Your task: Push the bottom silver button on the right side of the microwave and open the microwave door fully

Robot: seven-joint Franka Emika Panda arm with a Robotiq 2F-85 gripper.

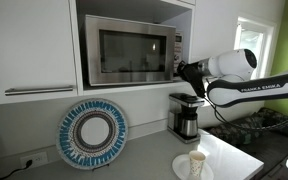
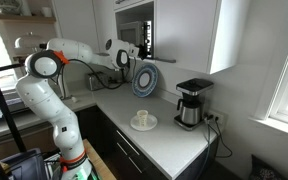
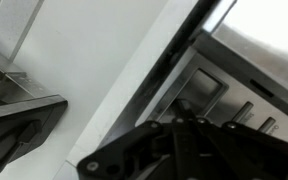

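The stainless microwave (image 1: 129,55) sits in a cabinet niche with its door closed; it also shows in an exterior view (image 2: 134,38). My gripper (image 1: 180,70) is at the lower right of its control panel (image 1: 174,52), and shows in the other exterior view too (image 2: 124,57). In the wrist view the black fingers are shut together, and their tip (image 3: 182,104) is at the lower edge of a silver square button (image 3: 208,88). I cannot tell whether the tip touches the button. Nothing is held.
A black coffee maker (image 1: 185,116) stands on the counter right below the gripper. A white plate with a cup (image 1: 194,164) lies in front. A blue patterned plate (image 1: 92,135) leans on the wall. White cabinets surround the niche.
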